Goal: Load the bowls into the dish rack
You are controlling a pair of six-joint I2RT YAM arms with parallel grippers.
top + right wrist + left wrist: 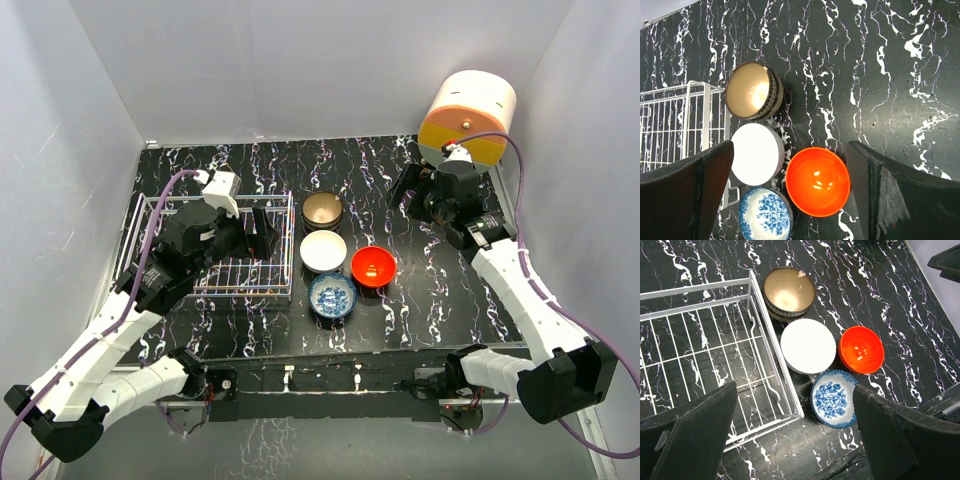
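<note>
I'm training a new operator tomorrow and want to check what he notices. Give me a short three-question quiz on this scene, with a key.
1. True or false: the white bowl lies inside the rack.
2. The left tool is: A) open and empty; B) shut on a bowl; C) shut on a rack wire.
3. Fill in: in the top view, the bowl highest in the picture is the ___ one.
Key: 1 false, it stands on the table beside the rack. 2 A. 3 the brown bowl.
</note>
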